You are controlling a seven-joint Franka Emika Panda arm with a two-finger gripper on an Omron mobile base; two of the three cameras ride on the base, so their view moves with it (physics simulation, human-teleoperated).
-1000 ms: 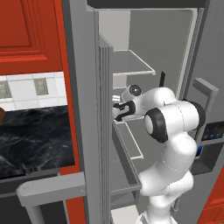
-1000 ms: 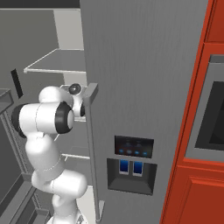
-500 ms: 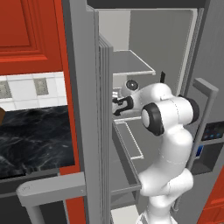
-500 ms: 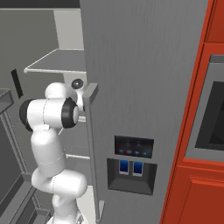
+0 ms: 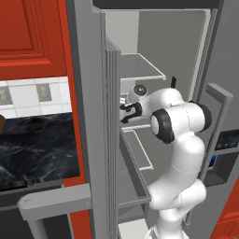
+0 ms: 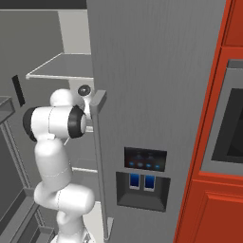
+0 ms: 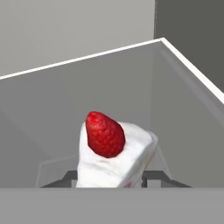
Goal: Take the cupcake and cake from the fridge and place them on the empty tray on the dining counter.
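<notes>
Reaching into the fridge (image 5: 88, 116), my claw (image 7: 111, 177) sits low on a grey shelf (image 7: 131, 87) with a fingertip (image 7: 70, 177) showing dark on each side of the cake (image 7: 114, 157). The jaws stand partly open, close against the slice's two flanks; I cannot tell whether they are actually pressing on it or have it gripped. The cake is a small white wedge with a red strawberry (image 7: 105, 134) on top, standing upright on the shelf, towards its near edge as my hand sees it. The shelf's white far edge runs behind the slice and meets the right-hand edge at a corner, with the fridge's pale walls beyond.

From behind and to my left, my white arm (image 5: 179, 154) bends in past the edge of the opened left door, with my hand at the front edge of a middle shelf, under another shelf (image 5: 140, 67) above. From behind and to my right, the closed right door (image 6: 156, 95) carries a long bar handle (image 6: 99, 161) and a dispenser panel (image 6: 142, 178). Red cabinets (image 5: 32, 37) flank the fridge.
</notes>
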